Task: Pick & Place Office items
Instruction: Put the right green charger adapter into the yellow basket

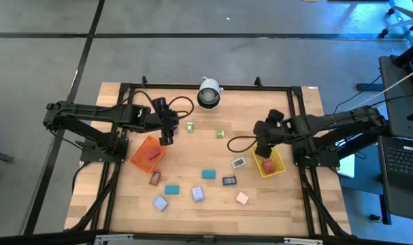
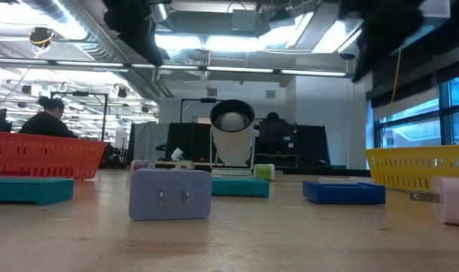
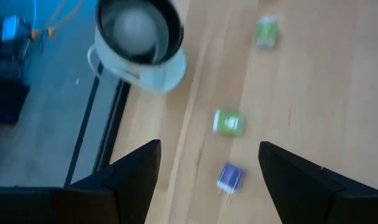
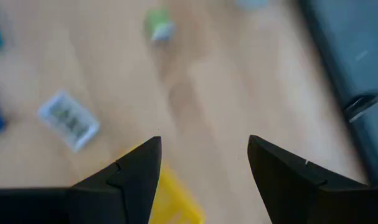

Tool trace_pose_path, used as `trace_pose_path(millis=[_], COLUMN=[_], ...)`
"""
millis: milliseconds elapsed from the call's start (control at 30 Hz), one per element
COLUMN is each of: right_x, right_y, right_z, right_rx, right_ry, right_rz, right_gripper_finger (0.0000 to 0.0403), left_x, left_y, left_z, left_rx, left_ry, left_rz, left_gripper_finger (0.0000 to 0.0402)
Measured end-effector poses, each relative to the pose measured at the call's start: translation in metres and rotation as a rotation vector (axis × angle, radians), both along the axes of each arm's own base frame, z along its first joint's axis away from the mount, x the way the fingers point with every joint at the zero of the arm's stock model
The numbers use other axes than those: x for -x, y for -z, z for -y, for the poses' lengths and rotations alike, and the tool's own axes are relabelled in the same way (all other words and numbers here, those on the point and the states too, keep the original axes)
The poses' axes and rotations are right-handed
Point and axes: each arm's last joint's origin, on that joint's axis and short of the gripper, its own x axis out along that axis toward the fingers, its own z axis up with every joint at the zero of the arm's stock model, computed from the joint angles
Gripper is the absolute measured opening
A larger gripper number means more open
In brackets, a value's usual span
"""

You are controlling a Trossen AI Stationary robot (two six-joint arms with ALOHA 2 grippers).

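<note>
Wooden desk (image 1: 213, 204) carries the office items: teal blocks (image 1: 209, 174), a lavender block (image 1: 198, 194), a pink block (image 1: 242, 198), a dark blue one (image 1: 229, 181) and two green pieces (image 1: 190, 126) scattered between two trays. One red block (image 1: 152, 155) lies in the orange tray (image 1: 139, 156), another (image 1: 268, 165) in the yellow tray (image 1: 279, 165). The left gripper (image 1: 166, 139) hovers by the orange tray, jaws apart and empty. The right gripper (image 1: 262, 151) hangs over the yellow tray, jaws apart, holding nothing.

Grey floor (image 1: 50, 41) surrounds the table; ceiling lights (image 2: 214, 41) and windows (image 2: 418, 121) beyond.
</note>
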Motion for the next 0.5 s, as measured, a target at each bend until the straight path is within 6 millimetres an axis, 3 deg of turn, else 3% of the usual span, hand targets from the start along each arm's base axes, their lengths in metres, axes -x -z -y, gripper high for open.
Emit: trace_pose_path(millis=[267,500], right_x=[-0.025,-0.037], right_y=[-0.024,-0.037], right_z=[0.001,0.011], right_rx=[0.231,0.23], right_ry=[-0.071,-0.082], right_rz=[0.272,0.419], right_gripper_finger=[0.0218,0.0214], left_x=[-0.004,0.035], left_y=[-0.005,0.006], left_z=[0.009,0.006], left_rx=[-0.018,0.048], left_ry=[0.083,0.136], left_rz=[0.181,0.51], left_gripper_finger=[0.0267,0.0267])
